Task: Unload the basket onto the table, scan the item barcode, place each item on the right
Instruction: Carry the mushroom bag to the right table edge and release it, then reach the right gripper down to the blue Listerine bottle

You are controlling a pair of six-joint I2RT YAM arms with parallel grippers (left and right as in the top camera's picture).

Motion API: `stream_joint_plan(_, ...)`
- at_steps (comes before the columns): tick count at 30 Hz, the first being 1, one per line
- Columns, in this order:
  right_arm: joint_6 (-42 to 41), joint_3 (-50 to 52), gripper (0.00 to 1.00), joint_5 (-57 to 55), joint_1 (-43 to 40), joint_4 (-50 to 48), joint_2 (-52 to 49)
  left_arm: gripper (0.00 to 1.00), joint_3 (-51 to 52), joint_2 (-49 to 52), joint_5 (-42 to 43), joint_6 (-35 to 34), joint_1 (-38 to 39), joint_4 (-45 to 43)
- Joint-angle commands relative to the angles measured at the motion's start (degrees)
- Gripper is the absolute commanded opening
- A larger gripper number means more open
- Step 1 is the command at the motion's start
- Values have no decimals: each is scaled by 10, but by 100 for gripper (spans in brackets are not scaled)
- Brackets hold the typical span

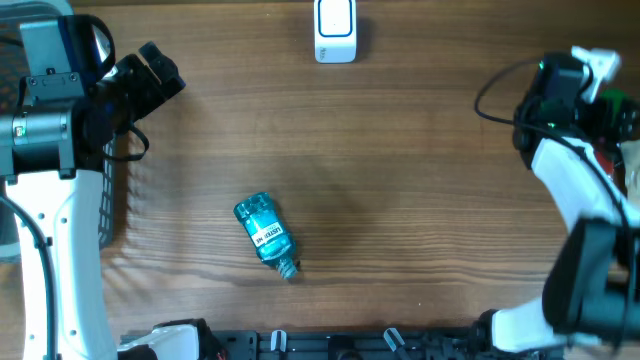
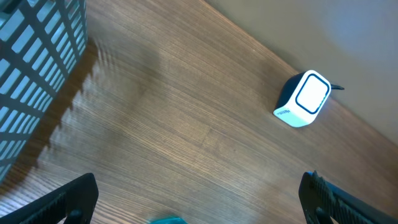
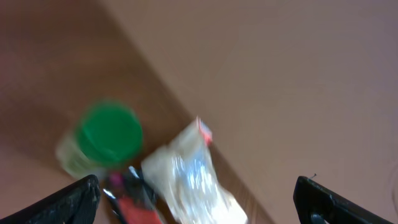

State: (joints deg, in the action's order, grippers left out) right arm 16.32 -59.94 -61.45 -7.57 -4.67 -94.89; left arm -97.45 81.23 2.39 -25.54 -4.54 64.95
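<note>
The item, a teal bottle (image 1: 265, 235) with a white label, lies on its side on the wooden table, left of the middle, with no gripper near it. A sliver of it (image 2: 168, 219) shows at the bottom edge of the left wrist view. The white barcode scanner (image 1: 334, 30) stands at the far edge; it also shows as the scanner (image 2: 303, 99) in the left wrist view. My left gripper (image 2: 199, 180) hangs open and empty at the far left (image 1: 160, 68). My right gripper (image 3: 198, 186) is open at the far right, above a blurred pile of goods, holding nothing.
A grey mesh basket (image 1: 110, 200) stands at the left edge, its wall (image 2: 37, 81) close to the left gripper. Under the right gripper lie a green-lidded jar (image 3: 106, 140), a clear plastic packet (image 3: 193, 180) and something red (image 3: 134, 208).
</note>
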Motion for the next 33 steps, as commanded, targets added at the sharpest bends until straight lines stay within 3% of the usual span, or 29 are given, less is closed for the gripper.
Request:
stream_joint_plan(1,-65,-37,100,40,108,89,104,100,-3,2,-6,7,-3,-1)
stream_joint_plan(3,-207,-53,100,163,192,252,140,100,-3,2,-6,7,-3,-1)
stream_joint_plan(5,-334,-58,100,392,245,353,149,100,-3,2,-6,7,-3,-1)
stream_joint_plan(8,-418,-54,100,723,307,389,131,100,-3,2,-6,7,-3,-1)
stream_joint_plan(9,-431,-54,100,757,333,390,125,100,-3,2,-6,7,-3,-1)
stream_joint_plan(15,-345,-54,100,749,516,412,74,100,-3,2,-6,7,-3,-1)
stream_joint_plan(21,-317,-54,100,791,606,416,6,100,-3,2,-6,7,-3,-1)
stream_joint_plan(30,-513,-54,100,667,681,369,-118,100,-3,2,-6,7,-3,-1)
stream_joint_plan(33,-535,-54,100,655,680,355,-126,100,-3,2,-6,7,-3,-1)
